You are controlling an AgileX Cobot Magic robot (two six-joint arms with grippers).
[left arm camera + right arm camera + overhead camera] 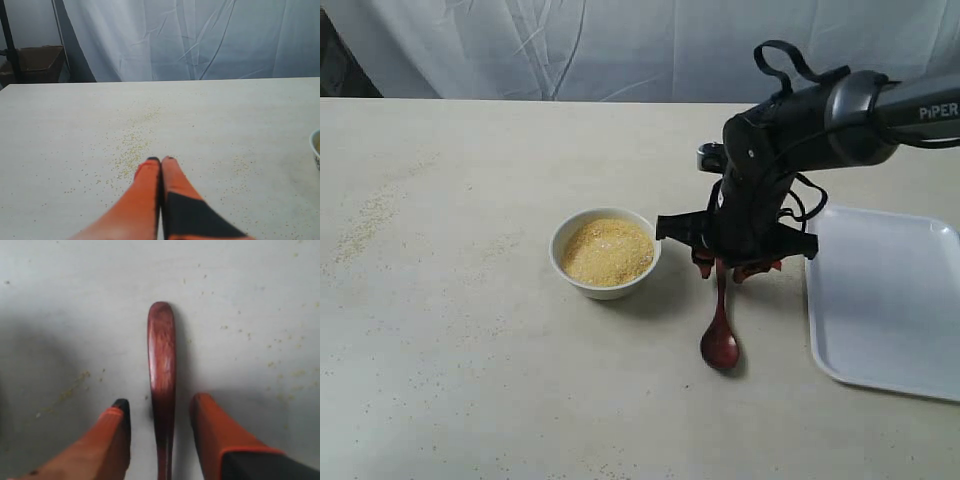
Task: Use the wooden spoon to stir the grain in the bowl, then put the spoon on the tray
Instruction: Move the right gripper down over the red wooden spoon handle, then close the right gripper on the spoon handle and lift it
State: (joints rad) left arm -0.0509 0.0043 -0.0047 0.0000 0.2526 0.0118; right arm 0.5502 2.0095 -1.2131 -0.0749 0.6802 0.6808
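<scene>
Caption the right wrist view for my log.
Right gripper open over the wooden spoon on the table, fingers either side.

Wooden spoon [161,370] handle lies on table [75,300] between right gripper [161,402] fingers, spread wide. Neither finger touches it. Grain specks [75,385] scattered around.

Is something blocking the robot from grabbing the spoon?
No, nothing visible does. The right end effector is open and straddles the handle of the wooden spoon, with only table in the gaps. From the spoon to the bowl there is just table too.
</scene>
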